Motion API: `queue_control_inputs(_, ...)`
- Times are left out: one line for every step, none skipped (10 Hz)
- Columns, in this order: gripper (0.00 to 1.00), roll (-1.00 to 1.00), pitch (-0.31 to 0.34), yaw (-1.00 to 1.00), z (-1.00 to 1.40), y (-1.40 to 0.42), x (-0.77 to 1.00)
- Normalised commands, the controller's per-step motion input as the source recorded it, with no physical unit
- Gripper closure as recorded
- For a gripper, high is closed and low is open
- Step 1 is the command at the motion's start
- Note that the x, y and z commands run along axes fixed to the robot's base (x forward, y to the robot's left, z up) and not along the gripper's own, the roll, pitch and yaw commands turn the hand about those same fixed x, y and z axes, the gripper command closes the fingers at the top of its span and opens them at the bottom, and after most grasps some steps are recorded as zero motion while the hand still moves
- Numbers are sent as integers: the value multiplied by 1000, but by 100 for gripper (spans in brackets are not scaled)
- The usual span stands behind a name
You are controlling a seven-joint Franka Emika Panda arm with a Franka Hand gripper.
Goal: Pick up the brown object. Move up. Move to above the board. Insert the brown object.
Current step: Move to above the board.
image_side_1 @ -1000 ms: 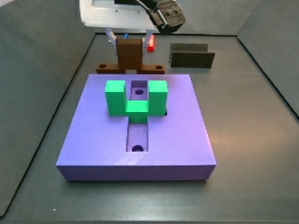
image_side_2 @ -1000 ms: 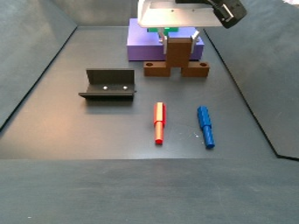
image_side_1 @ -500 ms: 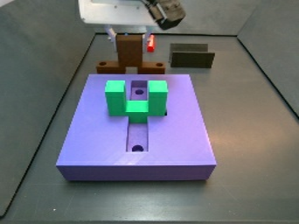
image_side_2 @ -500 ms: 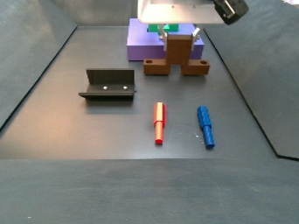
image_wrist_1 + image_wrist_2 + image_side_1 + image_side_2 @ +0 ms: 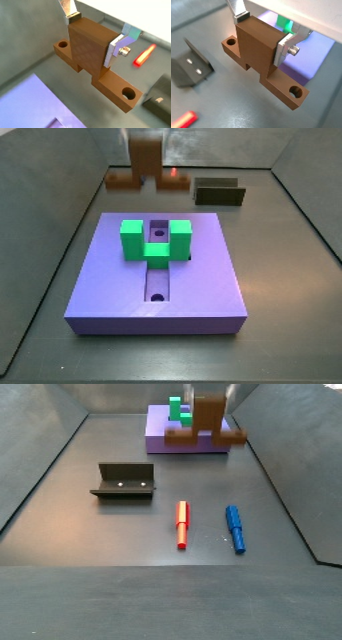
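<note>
Brown piece (image 5: 93, 52) sits clamped by its upright block between the tool's (image 5: 95, 31) silver fingers (image 5: 283, 48), lifted off the surface (image 5: 160, 524); board (image 5: 310, 62) just behind.

end effector (image 5: 93, 36) mostly out of both side views | brown object (image 5: 144, 156) top blurred

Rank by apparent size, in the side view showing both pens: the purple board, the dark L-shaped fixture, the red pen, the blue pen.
1. Purple board, though partly hidden.
2. Dark L-shaped fixture.
3. Red pen and blue pen: alike, unranked.
The tool is mostly out of frame here; a wrist view shows it clamping the brown inverted-T piece.
</note>
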Motion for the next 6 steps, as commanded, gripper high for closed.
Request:
queue_control_inputs(100, -3, 12, -3, 1400, 2, -50)
queue_control_inputs(100, -7, 10, -4, 1400, -1, -1)
queue_control_inputs(100, -5, 89, -4, 934, -4, 51)
queue_control_inputs(100, -7, 94, -5, 718, -3, 40)
queue_control_inputs(100, -12, 50, -5, 286, -3, 24)
queue_control_inputs(100, -13, 41, -5, 208, -2, 16)
